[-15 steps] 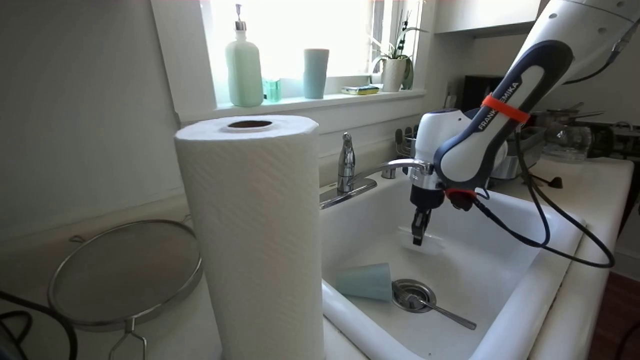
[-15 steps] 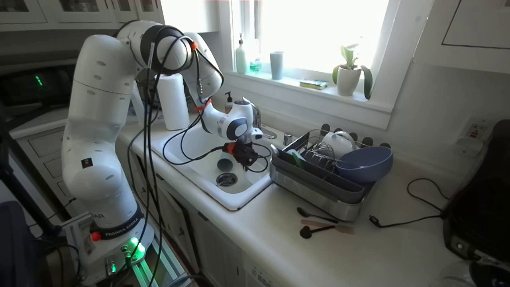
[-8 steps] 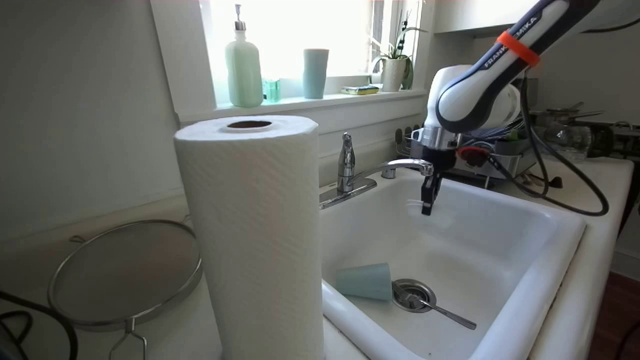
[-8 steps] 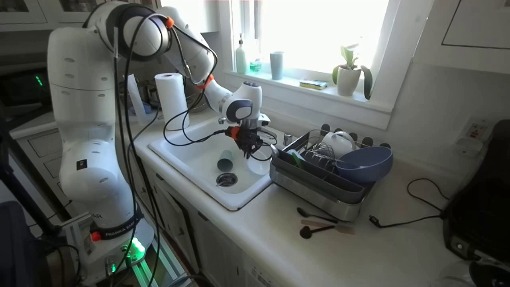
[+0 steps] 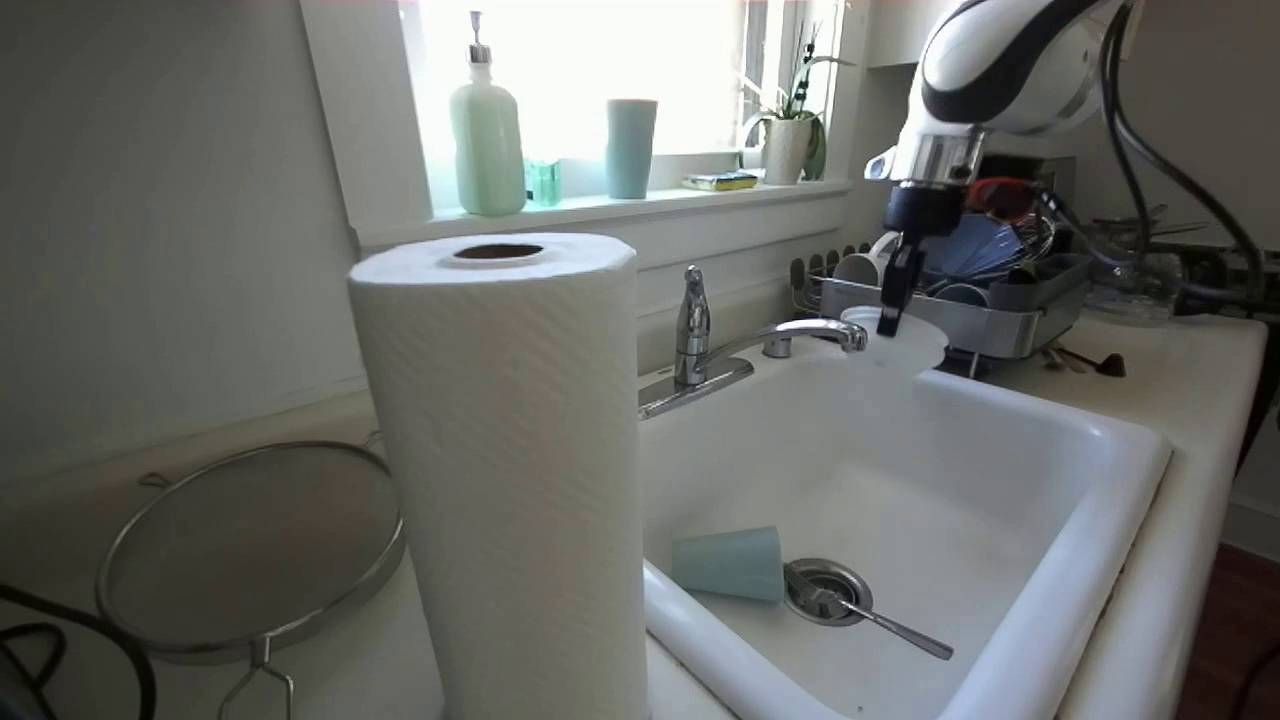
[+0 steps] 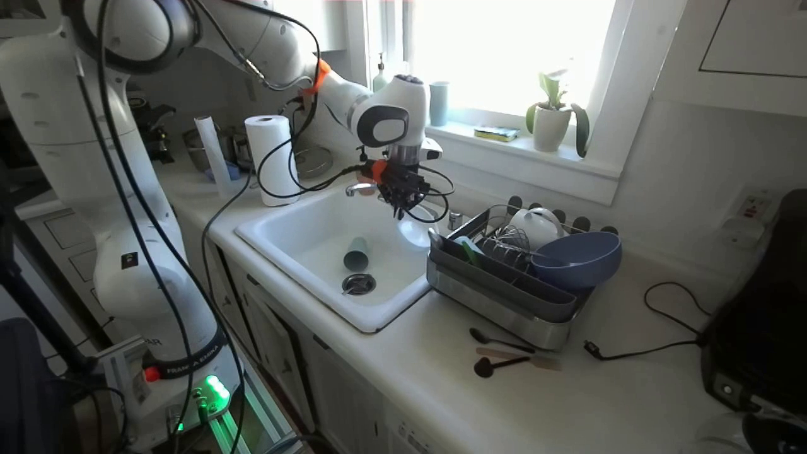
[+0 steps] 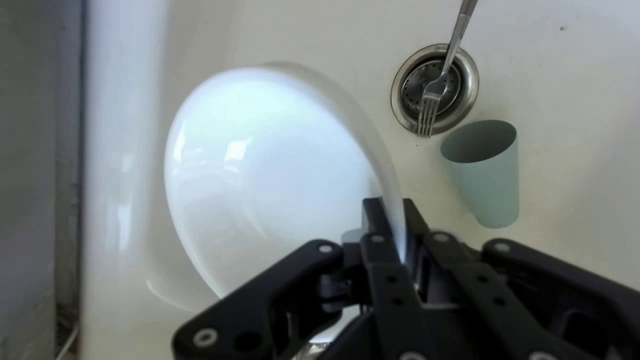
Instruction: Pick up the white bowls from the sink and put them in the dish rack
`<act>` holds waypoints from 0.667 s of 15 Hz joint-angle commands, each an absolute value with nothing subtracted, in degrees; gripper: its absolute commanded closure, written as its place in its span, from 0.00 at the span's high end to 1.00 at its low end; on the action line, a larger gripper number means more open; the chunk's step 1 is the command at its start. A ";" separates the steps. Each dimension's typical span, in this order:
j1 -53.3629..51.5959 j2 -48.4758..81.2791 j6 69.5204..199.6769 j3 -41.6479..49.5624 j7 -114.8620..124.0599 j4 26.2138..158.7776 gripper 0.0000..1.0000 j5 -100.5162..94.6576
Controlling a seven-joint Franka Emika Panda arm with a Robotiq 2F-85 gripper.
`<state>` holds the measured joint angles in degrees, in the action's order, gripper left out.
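A plain white bowl [image 7: 280,165] hangs tilted from my gripper [image 7: 391,206], which is shut on its rim, one finger inside and one outside. In both exterior views the gripper [image 5: 888,325] [image 6: 401,213] holds the bowl [image 5: 915,350] [image 6: 417,233] raised at the back corner of the white sink [image 5: 1000,480] [image 6: 372,318], on the dish rack side. The dish rack [image 6: 498,312] stands on the counter beside the sink, apart from the bowl; it also shows behind the gripper in an exterior view [image 5: 990,328]. I see no other white bowl in the sink.
A teal cup [image 5: 730,563] lies in the sink by the drain, with a fork [image 5: 890,622] across the drain. The faucet [image 5: 800,328] reaches over the sink. The rack holds a blue bowl [image 6: 577,265], a whisk and a white mug [image 6: 536,227]. Utensils [image 6: 504,362] lie before it.
My gripper has risen from inside the sink to about rim height, carrying the bowl up and towards the rack side. The cup and fork have not moved.
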<state>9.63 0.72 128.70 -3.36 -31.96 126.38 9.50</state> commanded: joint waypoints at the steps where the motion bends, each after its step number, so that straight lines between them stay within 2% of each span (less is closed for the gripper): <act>1: 7.92 -4.06 123.16 0.70 -33.83 123.33 0.03 11.69; 10: 7.79 -2.44 124.37 6.98 -33.43 115.53 0.03 18.80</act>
<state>8.09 -3.93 124.64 4.57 -32.36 118.71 14.76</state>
